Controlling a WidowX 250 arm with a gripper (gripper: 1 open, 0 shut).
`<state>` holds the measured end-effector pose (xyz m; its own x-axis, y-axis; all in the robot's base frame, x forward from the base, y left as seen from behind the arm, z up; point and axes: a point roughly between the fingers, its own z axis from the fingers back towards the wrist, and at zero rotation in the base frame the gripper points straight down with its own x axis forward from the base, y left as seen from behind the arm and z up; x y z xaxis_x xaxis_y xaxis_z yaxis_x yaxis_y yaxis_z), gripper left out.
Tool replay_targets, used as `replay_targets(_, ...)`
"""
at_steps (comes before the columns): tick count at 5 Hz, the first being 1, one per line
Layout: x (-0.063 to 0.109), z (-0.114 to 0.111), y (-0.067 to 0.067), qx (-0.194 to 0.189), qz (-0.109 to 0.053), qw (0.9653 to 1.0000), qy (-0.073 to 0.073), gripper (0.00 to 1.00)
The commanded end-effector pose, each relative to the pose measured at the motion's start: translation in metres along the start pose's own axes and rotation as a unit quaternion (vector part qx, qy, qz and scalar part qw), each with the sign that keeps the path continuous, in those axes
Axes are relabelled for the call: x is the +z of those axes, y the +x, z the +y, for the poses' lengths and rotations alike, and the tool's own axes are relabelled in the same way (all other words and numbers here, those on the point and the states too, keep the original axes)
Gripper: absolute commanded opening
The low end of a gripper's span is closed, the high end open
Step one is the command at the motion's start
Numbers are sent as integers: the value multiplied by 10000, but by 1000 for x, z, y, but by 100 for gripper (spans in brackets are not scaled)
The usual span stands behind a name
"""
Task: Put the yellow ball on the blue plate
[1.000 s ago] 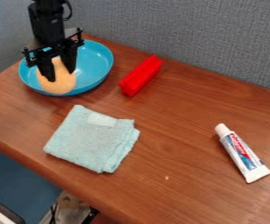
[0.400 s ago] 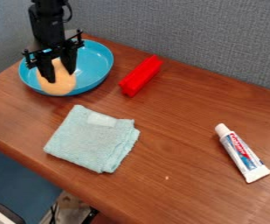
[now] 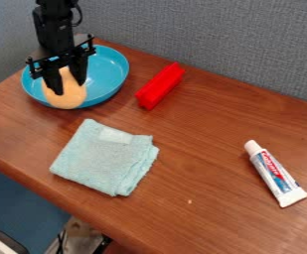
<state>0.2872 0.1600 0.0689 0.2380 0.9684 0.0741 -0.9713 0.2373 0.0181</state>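
- The yellow ball [image 3: 69, 91] is seen lying inside the blue plate [image 3: 110, 71], at the far left corner of the wooden table [image 3: 209, 129], with the gripper [image 3: 61, 81] standing straight down over it.
- The dark fingers are clamped on either side of the ball, so the ball is judged to be held in a closed grasp rather than let go.
- The placing step appears to be all but done: the ball is within the rim, though whether its weight rests on the dish cannot be told.
- What is called for next is judged to be a release of the ball, followed by a clean vertical lift clear of the rim.
- A red block [image 3: 159, 85], a folded teal cloth [image 3: 105, 156] and a toothpaste tube [image 3: 274, 171] are left untouched, well apart from the plate.
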Motion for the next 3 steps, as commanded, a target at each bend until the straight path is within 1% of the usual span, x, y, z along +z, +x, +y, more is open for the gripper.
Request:
replay_targets(1,3,2,3,12,-62,10000,-25,0)
replay_targets(3,1,2,2,4,-51,10000,-37,0)
